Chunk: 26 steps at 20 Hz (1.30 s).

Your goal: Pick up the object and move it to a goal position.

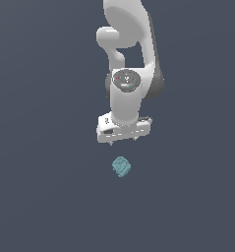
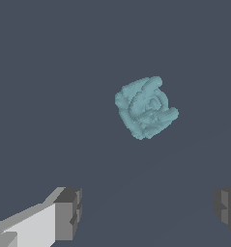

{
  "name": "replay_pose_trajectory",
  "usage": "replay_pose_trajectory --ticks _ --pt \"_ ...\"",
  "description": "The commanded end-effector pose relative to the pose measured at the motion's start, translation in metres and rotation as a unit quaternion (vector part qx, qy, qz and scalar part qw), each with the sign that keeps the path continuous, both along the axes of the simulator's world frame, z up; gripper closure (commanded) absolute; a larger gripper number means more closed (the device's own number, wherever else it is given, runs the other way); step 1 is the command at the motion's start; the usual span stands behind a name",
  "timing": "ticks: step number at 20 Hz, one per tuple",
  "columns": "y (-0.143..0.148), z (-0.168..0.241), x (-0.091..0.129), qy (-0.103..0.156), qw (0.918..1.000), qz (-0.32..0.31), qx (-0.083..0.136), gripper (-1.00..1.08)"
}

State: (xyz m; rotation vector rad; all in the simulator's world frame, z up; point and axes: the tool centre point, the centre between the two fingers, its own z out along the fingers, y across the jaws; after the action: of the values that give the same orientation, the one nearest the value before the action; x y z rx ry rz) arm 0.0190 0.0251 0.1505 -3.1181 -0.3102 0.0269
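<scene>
The pincer (image 1: pixel 123 139) is wide open and holds nothing. The blob (image 1: pixel 121 167) sits at its 6 o'clock, not picked up yet.

So the layout is pretty simple. In the exterior view the arm (image 1: pixel 131 59) comes down from 12 o'clock, and the gripper (image 1: pixel 123 139) hangs at its lower end, about mid-frame. The object (image 1: pixel 121 167) sits just past it toward 6 o'clock, near but apart, nothing touching. From the gripper it's basically straight at 6, maybe a hair toward the exterior view's left. In the wrist view the object (image 2: pixel 146 108) lies out ahead of the 2 fingertips (image 2: pixel 68 212), not between them. The jaws stand wide apart, 1 on each side. Can't really tell whether the object rests on a surface.
</scene>
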Motion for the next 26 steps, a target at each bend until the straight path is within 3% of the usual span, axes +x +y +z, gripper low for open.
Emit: replay_pose_trajectory --ticks 1,14,20,26 --pt "0.000 -0.006 0.009 -0.001 0.9995 0.031 -0.001 -0.92" --pt "-0.003 -0.038 0.054 -0.007 0.9813 0.192 -0.002 -0.92" --pt "-0.004 -0.047 0.064 -0.009 0.9733 0.229 -0.001 -0.92" --pt "-0.005 -0.050 0.067 -0.009 0.9704 0.242 -0.001 -0.92"
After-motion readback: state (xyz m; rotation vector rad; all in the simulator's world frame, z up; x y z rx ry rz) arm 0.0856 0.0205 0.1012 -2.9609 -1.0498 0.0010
